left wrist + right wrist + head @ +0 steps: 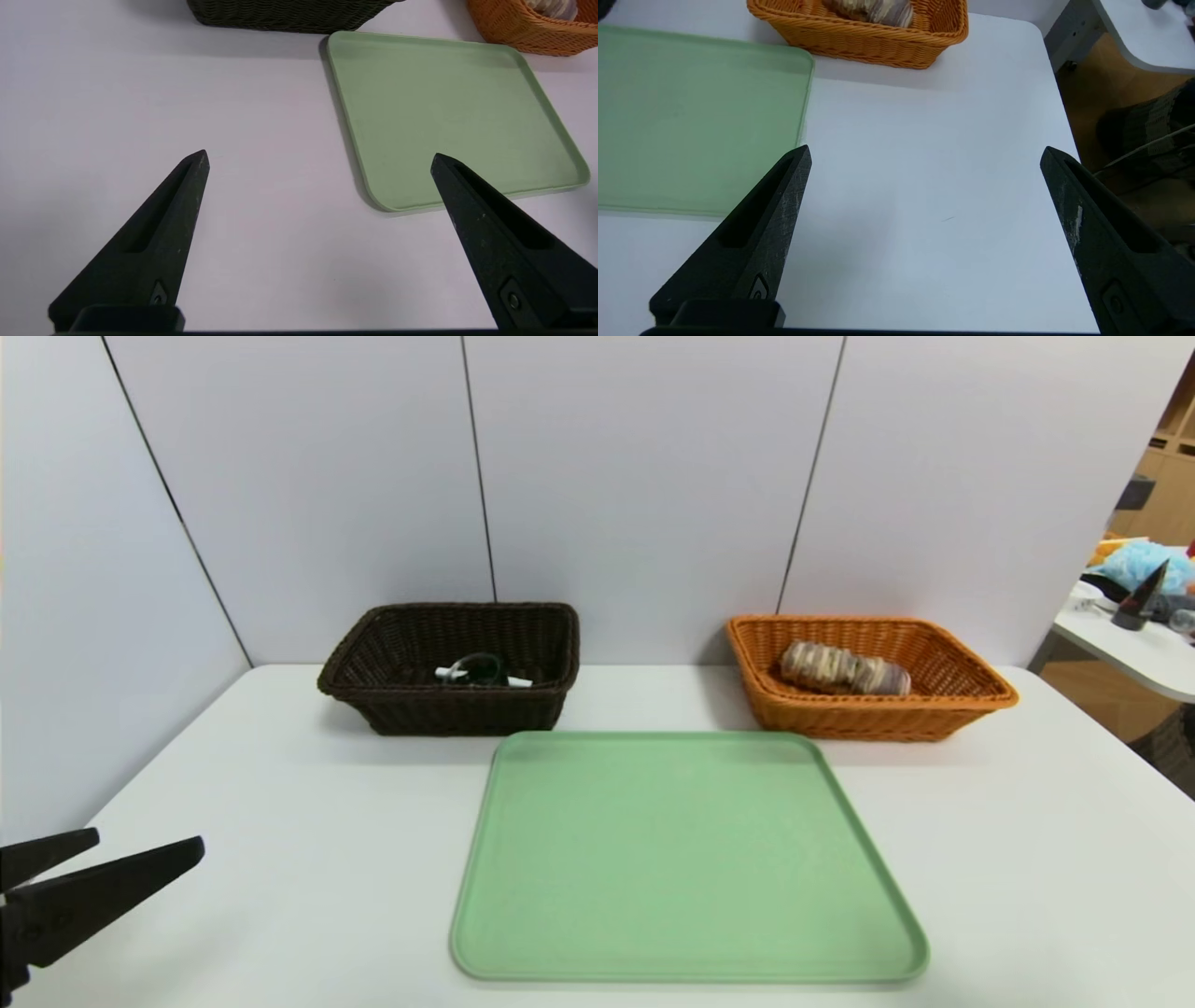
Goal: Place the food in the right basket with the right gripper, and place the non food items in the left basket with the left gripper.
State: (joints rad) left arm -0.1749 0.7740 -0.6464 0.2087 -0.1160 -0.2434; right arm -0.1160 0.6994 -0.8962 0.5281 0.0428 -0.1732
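The striped tan roll (pixel 845 668) lies inside the orange right basket (pixel 971 705) at the back right; its end also shows in the right wrist view (pixel 873 9) within that basket (pixel 868 42). In the dark brown left basket (pixel 373 700) lie the white marker (pixel 516 682) and the round glass jar (pixel 479 667). My left gripper (pixel 145 845) hovers open and empty over the table's near left corner, wide apart in its own view (pixel 320 156). My right gripper (pixel 924 149) is open and empty above bare table to the right of the tray, out of the head view.
A flat green tray (pixel 686 859) with nothing on it lies at the table's middle front, before both baskets. White wall panels close the back and left. The table's right edge (pixel 1057 88) drops to the floor; another table with clutter (pixel 1134 616) stands beyond.
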